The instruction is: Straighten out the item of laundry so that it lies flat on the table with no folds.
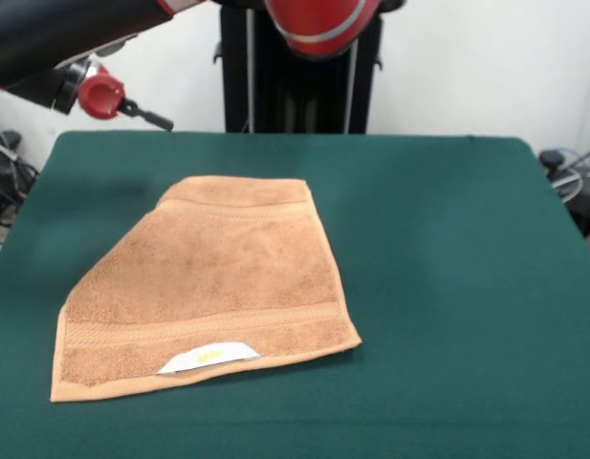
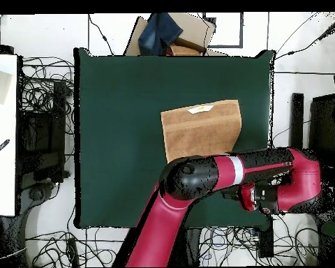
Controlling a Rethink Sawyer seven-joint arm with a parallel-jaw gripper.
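The light orange-tan towel (image 1: pixel 208 287) lies on the dark green table (image 1: pixel 447 287), left of the middle in the front view. Its far left corner looks folded under, which leaves a slanted edge there. A white label with a yellow mark (image 1: pixel 208 357) pokes out at its near hem. In the overhead view the towel (image 2: pixel 202 129) has its label (image 2: pixel 200 109) at the top, and the arm hides its lower right corner. The gripper (image 1: pixel 146 115) is drawn back above the table's far left corner, apart from the towel. It also shows in the overhead view (image 2: pixel 259 199), inside the table's edge.
The red and black arm (image 2: pixel 219 174) crosses the table's robot-side edge. The black pedestal (image 1: pixel 304 86) stands behind the table. A cardboard box with blue cloth (image 2: pixel 172 33) sits beyond the near edge. A white surface (image 2: pixel 3 132) and cables (image 2: pixel 41 105) lie to the side.
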